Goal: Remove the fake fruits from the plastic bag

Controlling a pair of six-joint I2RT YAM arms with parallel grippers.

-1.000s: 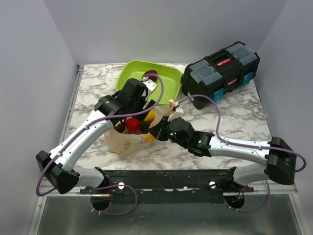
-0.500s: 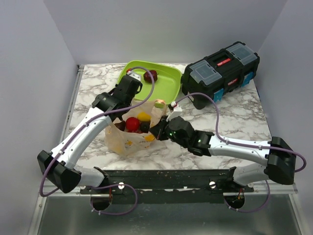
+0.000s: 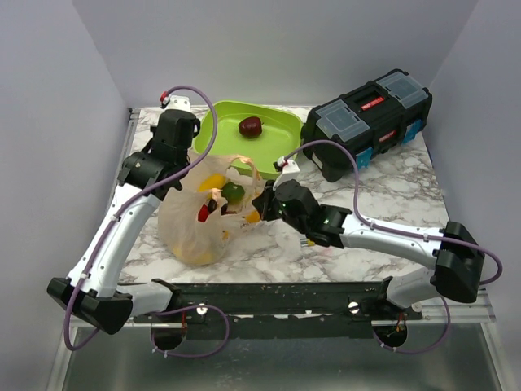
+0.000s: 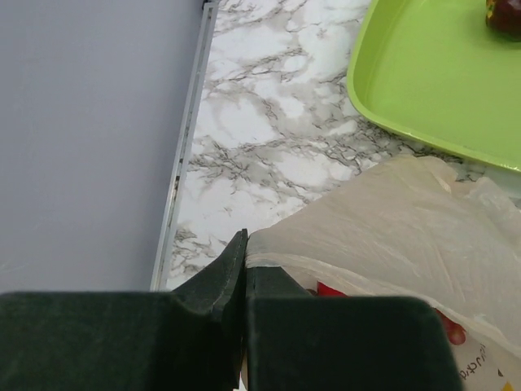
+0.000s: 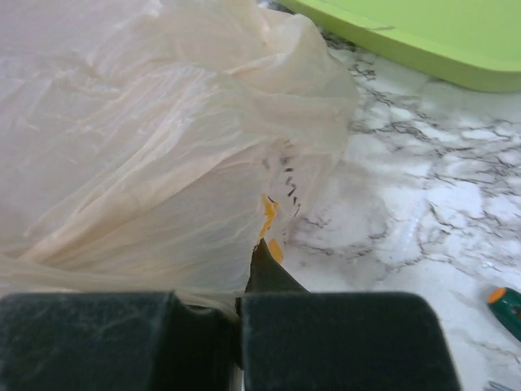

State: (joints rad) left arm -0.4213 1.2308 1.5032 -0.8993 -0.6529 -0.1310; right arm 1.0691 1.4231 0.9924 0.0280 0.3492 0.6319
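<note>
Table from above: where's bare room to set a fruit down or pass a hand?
Free: the marble between the toolbox and the right arm; most of the lime-green tray, holding one dark fruit; the strip in front of the plastic bag. Crowded: between bag and tray, where the left gripper and right gripper pinch the plastic.

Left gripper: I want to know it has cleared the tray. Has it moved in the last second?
Yes. The left gripper left its spot above the lime-green tray and went left, past the tray's left rim.
</note>
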